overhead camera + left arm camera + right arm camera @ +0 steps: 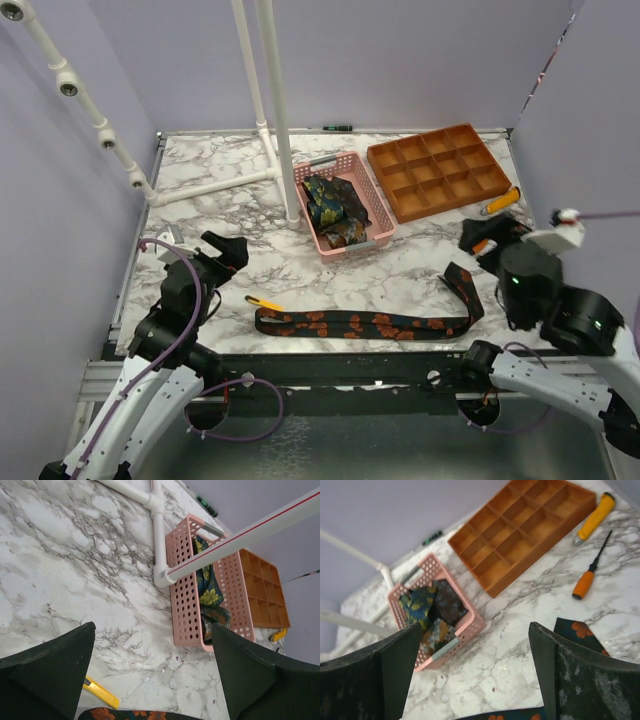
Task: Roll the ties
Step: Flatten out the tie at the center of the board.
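A long dark tie with orange-red flowers lies flat and unrolled along the near edge of the marble table, its right end bent up toward the back. More patterned ties sit bundled in the pink basket. My left gripper hovers open above the table beyond the tie's left end; the flowered tie shows just below its fingers. On the right, my right gripper stands open above the tie's bent end, holding nothing. In the right wrist view, the basket ties lie ahead on the left.
A yellow utility knife lies by the tie's left end. An orange compartment tray stands at the back right, with a yellow-handled tool and an orange-handled screwdriver beside it. White pipe posts rise just left of the basket.
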You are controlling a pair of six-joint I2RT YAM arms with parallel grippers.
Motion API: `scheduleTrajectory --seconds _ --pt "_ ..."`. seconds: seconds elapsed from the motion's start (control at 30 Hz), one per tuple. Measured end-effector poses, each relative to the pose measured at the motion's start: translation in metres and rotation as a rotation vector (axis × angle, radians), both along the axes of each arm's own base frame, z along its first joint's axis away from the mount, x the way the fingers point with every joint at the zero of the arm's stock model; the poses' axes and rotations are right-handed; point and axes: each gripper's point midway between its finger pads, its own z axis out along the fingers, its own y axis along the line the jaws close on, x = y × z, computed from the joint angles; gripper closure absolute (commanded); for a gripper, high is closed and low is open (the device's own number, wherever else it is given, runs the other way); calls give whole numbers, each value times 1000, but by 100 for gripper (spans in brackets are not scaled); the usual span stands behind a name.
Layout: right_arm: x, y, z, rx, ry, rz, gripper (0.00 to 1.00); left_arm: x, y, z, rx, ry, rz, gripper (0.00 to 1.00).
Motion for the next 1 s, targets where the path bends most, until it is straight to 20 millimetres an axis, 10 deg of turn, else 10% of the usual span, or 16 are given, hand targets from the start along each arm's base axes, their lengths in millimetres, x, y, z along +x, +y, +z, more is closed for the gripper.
scheduleTrajectory --seconds 0.1,0.2,0.3,0.4,0.67,1.0 --pt "30 52 -9 -130 106 76 9 3 -12 -16 -9 64 -42 1" --pt "53 97 -84 -273 282 135 9 3 -26 -50 -5 187 -89 1" --pt "43 89 -173 -368 496 164 10 -5 -32 -77 -7 282 -114 1" --pt "42 64 -210 -332 599 123 13 -13 -33 -84 -31 309 -113 1" --pt "29 95 -253 -190 654 296 13 -19 -42 -82 -95 312 -133 1" --pt "22 42 -235 -116 656 26 3 -36 -50 -123 -95 476 -139 1"
